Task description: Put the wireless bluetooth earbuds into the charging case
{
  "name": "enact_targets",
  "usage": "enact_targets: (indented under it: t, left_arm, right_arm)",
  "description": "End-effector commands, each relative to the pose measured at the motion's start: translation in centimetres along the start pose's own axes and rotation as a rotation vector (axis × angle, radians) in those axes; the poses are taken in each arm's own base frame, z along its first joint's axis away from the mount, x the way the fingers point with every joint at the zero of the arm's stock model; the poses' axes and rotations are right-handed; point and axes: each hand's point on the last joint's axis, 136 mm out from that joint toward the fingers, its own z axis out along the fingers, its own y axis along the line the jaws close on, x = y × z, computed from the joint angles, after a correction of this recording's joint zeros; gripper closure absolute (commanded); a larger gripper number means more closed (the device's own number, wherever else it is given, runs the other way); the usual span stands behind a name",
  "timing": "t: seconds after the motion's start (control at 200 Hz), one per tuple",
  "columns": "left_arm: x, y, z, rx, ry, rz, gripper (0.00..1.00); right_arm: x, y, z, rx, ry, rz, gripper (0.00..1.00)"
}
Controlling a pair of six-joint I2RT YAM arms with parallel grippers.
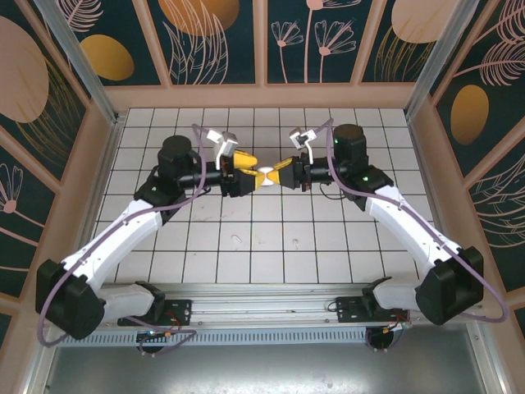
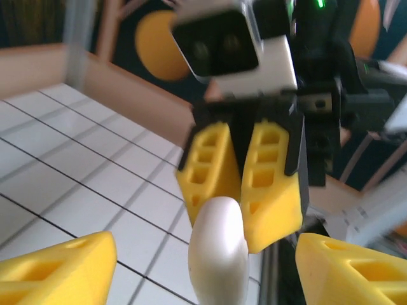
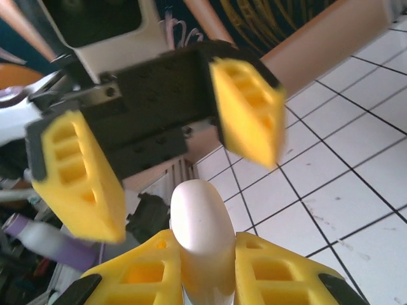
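mid-worktop, above the white tiles (image 1: 328,238): both arms reach in from their sides and meet tip to tip, raised off the surface.

white case (image 1: 267,175): smooth, rounded, pebble-shaped, closed as far as can be seen. it sits between the two sets of jaws, in the air and not touching the tiles.

right jaws: together on the case. from the right wrist the two yellow fingers (image 3: 280,279) press either side of its lower half, and the rounded top of the case (image 3: 200,222) stands up between them. from the left wrist the same fingers (image 2: 273,184) come down from above, close set, with the case (image 2: 217,254) at their tips.

left jaws: apart. from the left wrist the fingers (image 2: 57,273) sit far out at the two bottom corners, with clear gaps to the case on both sides. from the right wrist they (image 3: 76,178) flank the case without touching it.

nearer tiles: two tiny specks, one faint and pale (image 1: 236,240), one darker (image 1: 296,243), well apart from the jaws. too small to say whether they are earbuds or scuffs.
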Motion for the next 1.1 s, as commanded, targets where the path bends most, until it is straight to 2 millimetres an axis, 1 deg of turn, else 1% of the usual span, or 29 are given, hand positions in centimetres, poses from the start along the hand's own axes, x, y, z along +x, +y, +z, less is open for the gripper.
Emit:
enact_targets:
  t: [0.0, 0.11, 0.205, 0.24, 0.275, 0.3, 0.37, 0.41, 0.54, 0.581, 0.596, 0.666, 0.771, 0.871, 0.931, 0.976, 1.046, 1.091]
  left_arm:
    - [-2.4, 2.1, -2.0, -0.150, -0.192, -0.054, 0.24]
    - [-2.1, 2.1, -2.6, -0.156, -0.230, -0.090, 0.25]
    - [-1.8, 0.2, -2.9, -0.042, -0.274, -0.112, 0.25]
    - [-1.8, -0.6, -3.1, 0.013, -0.289, -0.126, 0.25]
    - [-1.6, -1.0, -3.0, 0.051, -0.291, -0.145, 0.25]
    - [-1.7, -1.4, -3.0, 0.075, -0.297, -0.151, 0.24]
    - [-1.4, -1.5, -2.9, 0.104, -0.305, -0.175, 0.24]
    - [-1.3, -2.1, -2.9, 0.141, -0.303, -0.165, 0.24]
    - [-1.3, -2.9, -2.3, 0.189, -0.303, -0.152, 0.27]
    - [-1.3, -3.1, -2.0, 0.197, -0.301, -0.144, 0.28]
    - [-1.2, -3.1, -1.9, 0.198, -0.298, -0.144, 0.28]
    - [-1.3, -3.4, -1.4, 0.216, -0.285, -0.135, 0.31]
    - [-1.1, -3.9, -0.9, 0.237, -0.265, -0.121, 0.38]
    - [-1.0, -3.9, -1.0, 0.231, -0.266, -0.110, 0.49]
    - [-1.0, -3.9, -1.2, 0.223, -0.269, -0.099, 0.58]
    - [-1.0, -4.0, -1.4, 0.212, -0.276, -0.090, 0.61]
    - [-1.1, -3.9, -1.7, 0.190, -0.290, -0.076, 0.62]
    - [-1.2, -3.9, -1.9, 0.173, -0.296, -0.069, 0.58]
  right_arm:
    - [-3.5, 0.4, -1.1, 0.068, -0.188, 0.000, 0.86]
    - [-4.3, 0.8, -1.8, 0.059, -0.278, 0.022, 0.85]
    - [-5.0, 1.4, -2.3, 0.034, -0.337, 0.022, 0.86]
    - [-5.1, 1.6, -2.2, 0.024, -0.340, 0.027, 0.85]
    - [-5.3, 1.7, -2.1, 0.017, -0.339, 0.029, 0.85]
    - [-5.2, 1.7, -1.9, 0.010, -0.332, 0.032, 0.85]
    - [-5.3, 1.9, -1.5, -0.005, -0.318, 0.034, 0.85]
    - [-5.2, 2.1, -1.1, -0.014, -0.309, 0.036, 0.85]
    - [-4.9, 2.7, 0.1, -0.034, -0.276, 0.031, 0.85]
    - [-4.9, 2.5, 0.2, -0.025, -0.274, 0.028, 0.85]
    - [-4.7, 3.0, 0.6, -0.037, -0.264, 0.025, 0.85]
    - [-4.5, 3.3, 1.1, -0.043, -0.254, 0.024, 0.84]
    - [-4.5, 3.3, 1.2, -0.038, -0.260, 0.033, 0.84]
    - [-4.6, 3.5, 1.1, -0.040, -0.270, 0.035, 0.84]
    - [-4.5, 3.7, 1.2, -0.044, -0.266, 0.035, 0.84]
    - [-4.4, 3.7, 1.3, -0.045, -0.260, 0.032, 0.84]
    - [-4.1, 3.7, 1.4, -0.043, -0.251, 0.030, 0.84]
    - [-3.9, 3.6, 1.5, -0.042, -0.246, 0.034, 0.84]
